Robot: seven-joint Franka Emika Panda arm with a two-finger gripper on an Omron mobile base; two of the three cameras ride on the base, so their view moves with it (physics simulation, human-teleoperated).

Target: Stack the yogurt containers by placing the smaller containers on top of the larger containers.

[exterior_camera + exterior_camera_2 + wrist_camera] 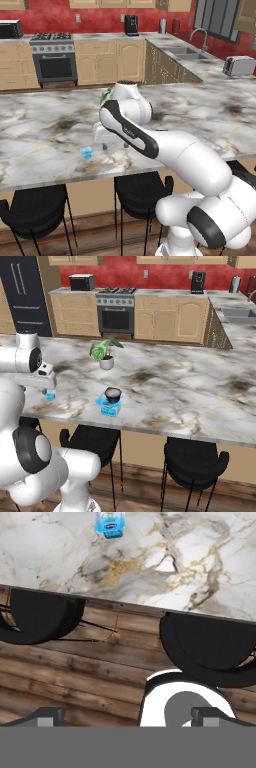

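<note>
The dark round cup with a pale top (113, 394) sits on the squarish translucent blue tub (109, 407), near the front of the marble counter (175, 386). The tiny light-blue cup (87, 153) (49, 396) stands alone on the counter to the tub's left, close to the front edge. My gripper (49, 389) (114, 144) hangs low over the counter beside that little cup. In the hand view the light-blue cup (110, 523) lies at the top edge, far from my open gripper (127, 719), whose fingertips (50, 716) stand wide apart with nothing between them. My arm hides the tub in the left base view.
A white pot with a green plant (105, 360) stands further back on the counter. Black stools (95, 440) (195, 460) sit under the counter's front edge over a wooden floor (75, 677). A toaster (239, 65) and a sink (186, 52) are on the far right counter.
</note>
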